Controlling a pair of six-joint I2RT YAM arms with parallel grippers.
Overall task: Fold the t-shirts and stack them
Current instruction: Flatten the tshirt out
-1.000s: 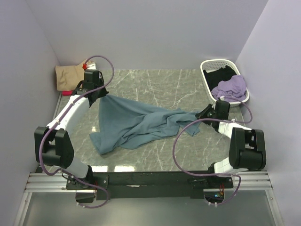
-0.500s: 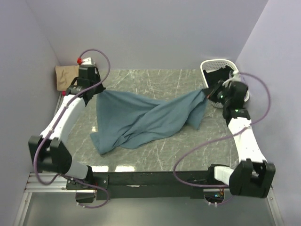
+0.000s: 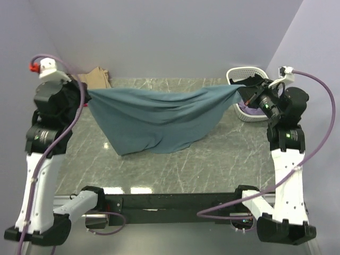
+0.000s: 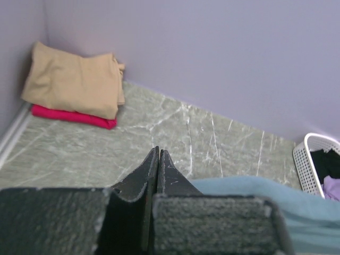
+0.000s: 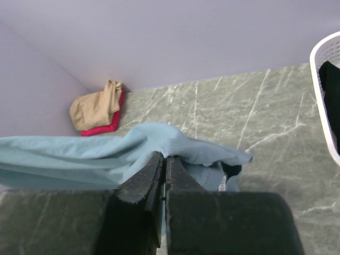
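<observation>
The left gripper (image 3: pixel 85 95) and right gripper (image 3: pixel 240 94) each clamp an end of the teal-blue t-shirt (image 3: pixel 154 119). It hangs stretched above the table's far half, not yet folded. At the far-right corner, the white basket (image 4: pixel 302 162) holds a black shirt (image 4: pixel 325 162) and a lilac shirt (image 4: pixel 332 187), apparently waiting. A folded tan t-shirt (image 4: pixel 74 79) tops a red t-shirt (image 4: pixel 74 116) in the far-left corner.
</observation>
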